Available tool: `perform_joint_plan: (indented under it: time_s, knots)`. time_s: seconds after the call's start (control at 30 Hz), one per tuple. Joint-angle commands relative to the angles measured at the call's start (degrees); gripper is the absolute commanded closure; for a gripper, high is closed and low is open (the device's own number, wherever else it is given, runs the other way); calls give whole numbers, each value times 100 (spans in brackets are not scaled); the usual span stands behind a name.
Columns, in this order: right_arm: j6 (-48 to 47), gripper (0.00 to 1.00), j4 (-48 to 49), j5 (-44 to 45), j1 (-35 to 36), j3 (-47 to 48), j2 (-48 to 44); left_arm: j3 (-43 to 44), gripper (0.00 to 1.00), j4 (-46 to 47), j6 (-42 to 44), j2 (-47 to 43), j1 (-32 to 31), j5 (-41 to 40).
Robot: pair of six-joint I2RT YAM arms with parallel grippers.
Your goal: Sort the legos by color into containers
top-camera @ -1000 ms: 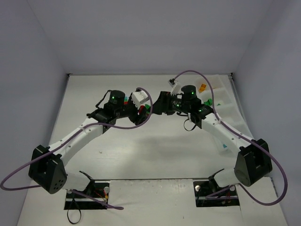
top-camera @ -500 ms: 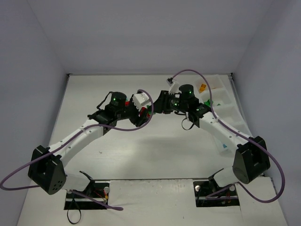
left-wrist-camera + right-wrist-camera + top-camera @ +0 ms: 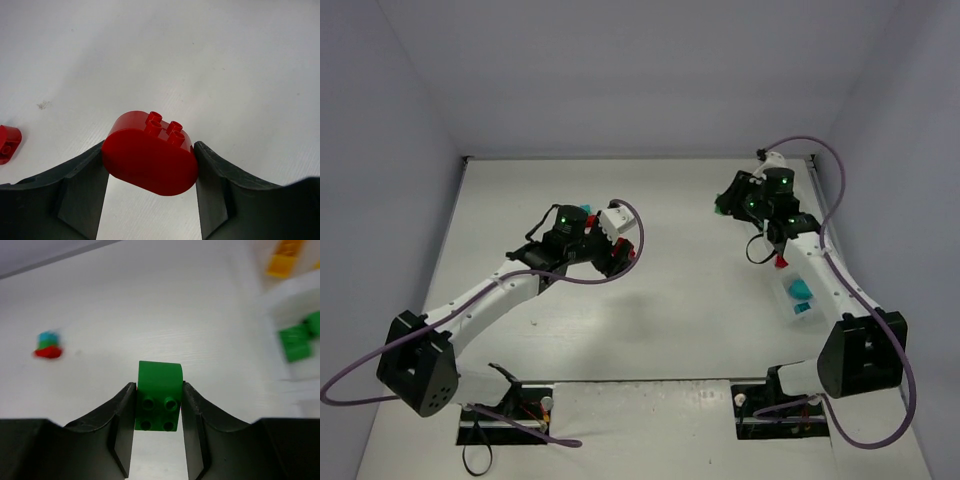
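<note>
Left jaws first: we've got them clamped on a red brick (image 3: 150, 155), a rounded oval one with four studs on top, pinched at both ends by the dark fingers (image 3: 75, 195). The white counter (image 3: 225, 60) shows under and past it, and the brick is held well above it. A second red piece (image 3: 7, 143) pokes in at the left edge of that wrist view, well apart from the held one. Right jaws are closed narrow on a green brick (image 3: 159, 390), small and squarish with a curved back and four round marks facing the camera, squeezed between both fingers (image 3: 200, 430). Off to its right is the translucent white tray (image 3: 295, 290), where one compartment holds yellow bricks (image 3: 286, 255) and the next one nearer holds green bricks (image 3: 296, 342), all pretty blurry. Way out on the left of that view there's a fuzzy little heap (image 3: 48, 346) of red, teal and green lying on the counter. From the top camera, the left arm (image 3: 490, 290) reaches in to left of centre, with bits of red and teal right beside its wrist. The right arm (image 3: 820, 270) stretches toward the far right, its jaws on the inner side of the tray. Nearer along the tray, teal bricks (image 3: 801, 291) sit in a compartment, and a red bit (image 3: 781, 262) shows just beside the arm. Which compartment that's in, we can't tell.
</note>
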Motion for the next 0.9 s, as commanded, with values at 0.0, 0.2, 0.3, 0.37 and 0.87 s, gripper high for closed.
perform_joint_plan:
  time_s: [0.0,0.2,0.3,0.37,0.87]
  knots:
    - [-493,98,-243,2291,-456,255,-33,-2,83,646,-330,-426,-30,145]
    - [-404,93,-95,2886,-1439,658,854,-319,83,805,-586,-743,-39,198]
    - [-501,90,2,2684,-1678,1062,1338,-415,83,805,-630,-857,-39,206]
    - [-554,89,55,2552,-1722,1256,1663,-477,83,831,-656,-945,-30,215]
    - [-739,23,11,833,-1688,1399,1613,-503,82,980,-613,-1007,-30,347]
